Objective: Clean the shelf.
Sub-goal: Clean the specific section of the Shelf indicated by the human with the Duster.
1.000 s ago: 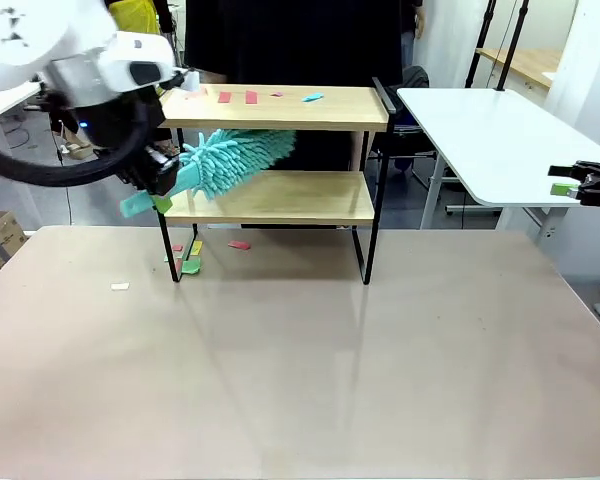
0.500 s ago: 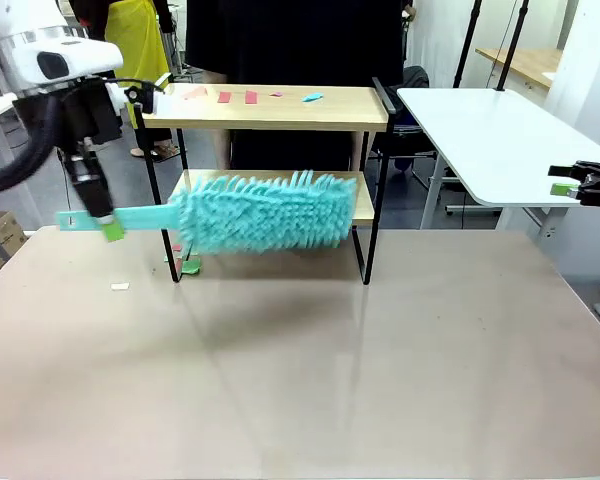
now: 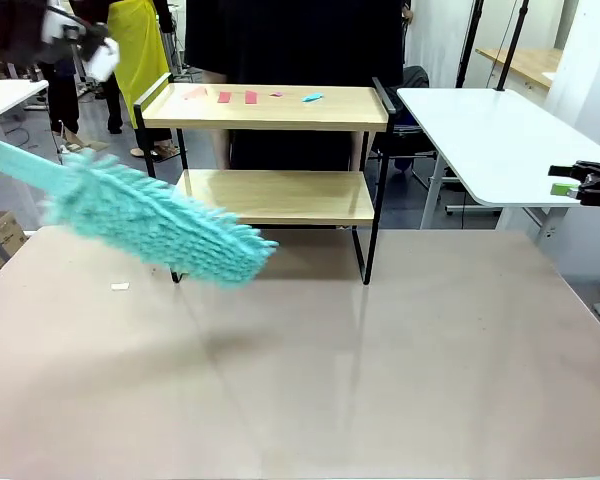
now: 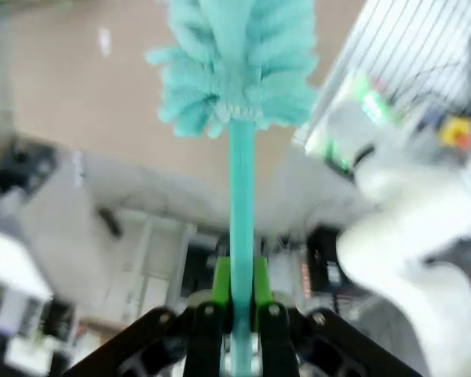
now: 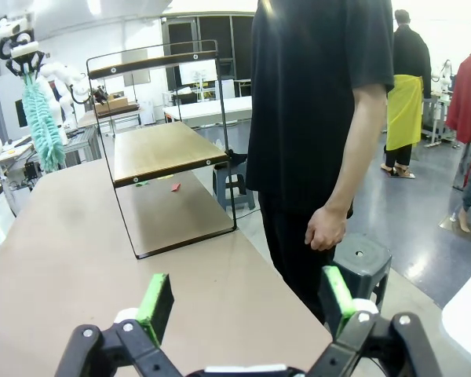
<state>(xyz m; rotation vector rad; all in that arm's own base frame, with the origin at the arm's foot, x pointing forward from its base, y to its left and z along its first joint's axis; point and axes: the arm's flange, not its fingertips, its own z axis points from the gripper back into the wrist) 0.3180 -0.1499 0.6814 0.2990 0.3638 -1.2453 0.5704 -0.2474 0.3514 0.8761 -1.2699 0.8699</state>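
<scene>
Gripper (image 5: 246, 302) spread wide. Ahead, slightly left: shelf (image 5: 157, 149) on table (image 5: 71, 236), scraps (image 5: 175, 186) beneath. Ahead right: person (image 5: 322, 94), hand (image 5: 326, 228) hanging. Far left: duster (image 5: 41, 118).

duster (image 3: 155, 225): motion-smeared; handle cut off by the picture's left edge.
shelf (image 3: 270, 195): front-left leg partly hidden behind the duster, at the bench's (image 3: 380, 350) far edge.
scraps (image 3: 250, 96) on top board: too small to identify.

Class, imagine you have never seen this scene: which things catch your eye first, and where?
The fluffy turquoise duster dominates, slanting above the left of the beige table before the two-tier wooden shelf with a black metal frame; the left gripper clamps its handle. On its top board lie coloured paper scraps; the right gripper hangs open at the far right.
</scene>
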